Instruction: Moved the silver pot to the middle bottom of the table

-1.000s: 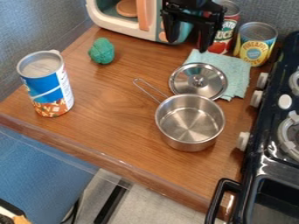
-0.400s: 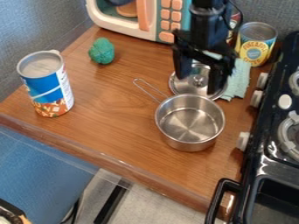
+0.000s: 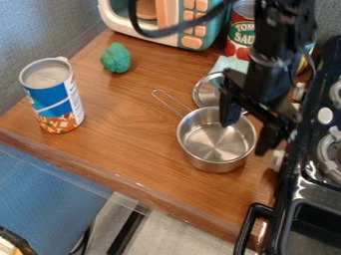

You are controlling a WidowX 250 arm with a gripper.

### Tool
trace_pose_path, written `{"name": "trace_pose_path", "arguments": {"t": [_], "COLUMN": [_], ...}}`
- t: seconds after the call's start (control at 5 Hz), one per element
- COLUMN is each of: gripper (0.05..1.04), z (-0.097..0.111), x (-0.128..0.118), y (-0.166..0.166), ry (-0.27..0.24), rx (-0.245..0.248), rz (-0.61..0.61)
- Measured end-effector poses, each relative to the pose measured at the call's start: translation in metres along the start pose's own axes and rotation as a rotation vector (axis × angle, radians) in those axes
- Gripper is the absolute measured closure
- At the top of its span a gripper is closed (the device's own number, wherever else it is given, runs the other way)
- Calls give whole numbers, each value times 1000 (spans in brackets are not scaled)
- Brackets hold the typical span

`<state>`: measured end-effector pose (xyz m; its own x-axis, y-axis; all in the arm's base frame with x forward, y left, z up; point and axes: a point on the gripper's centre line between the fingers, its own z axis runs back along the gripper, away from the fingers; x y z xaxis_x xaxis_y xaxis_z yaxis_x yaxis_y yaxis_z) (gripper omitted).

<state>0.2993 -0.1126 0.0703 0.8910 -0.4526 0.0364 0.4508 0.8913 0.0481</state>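
Bright light, glints inside pot (image 3: 214,145)

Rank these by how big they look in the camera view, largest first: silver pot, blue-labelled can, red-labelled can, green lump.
1. Silver pot and blue-labelled can: too alike to rank.
2. Red-labelled can, going by the part that shows.
3. Green lump, clearly smallest.

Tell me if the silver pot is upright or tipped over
Upright: the pot sits on its base, its open rim facing up.
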Motion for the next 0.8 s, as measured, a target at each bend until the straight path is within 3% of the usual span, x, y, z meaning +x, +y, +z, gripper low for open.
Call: {"name": "trace_pose_path", "arguments": {"t": [0.4, 0.8], "gripper": [137, 740], "z": [-17, -24], "x": [-4, -5], "y": [-8, -6], "ry": [24, 38], "rx": [32, 47], "rz": [13, 19]}}
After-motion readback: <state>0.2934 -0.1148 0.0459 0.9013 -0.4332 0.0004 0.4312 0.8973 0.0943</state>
